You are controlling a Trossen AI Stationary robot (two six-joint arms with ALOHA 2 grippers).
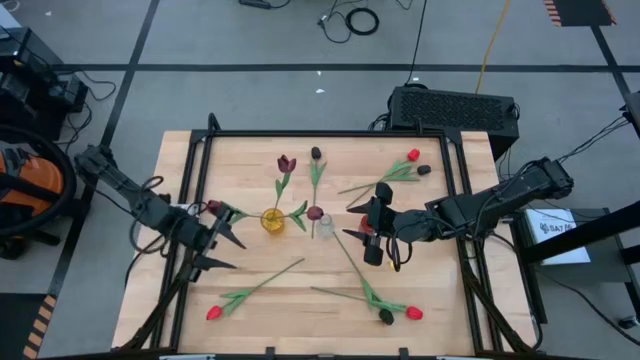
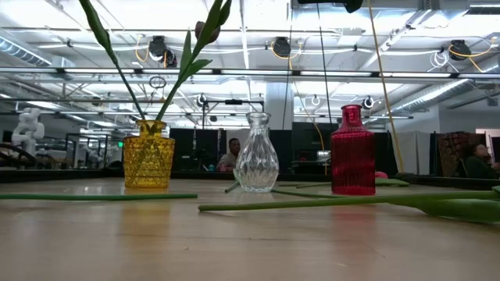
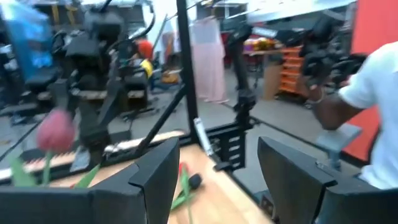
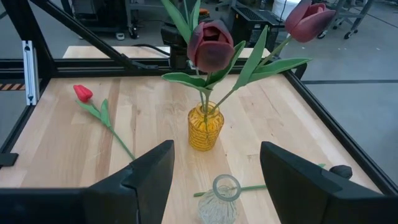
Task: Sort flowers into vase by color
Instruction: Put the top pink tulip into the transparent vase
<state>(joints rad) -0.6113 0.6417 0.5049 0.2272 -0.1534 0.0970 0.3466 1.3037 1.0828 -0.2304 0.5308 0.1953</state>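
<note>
Standing mid-frame in the low view are three bumpy vases: yellow vase holding three tulips, clear vase, red vase. Six more thin-stemmed flowers lie flat on the wooden table. Left gripper is released, left of them. Right gripper is released too, just right of the vases.
</note>
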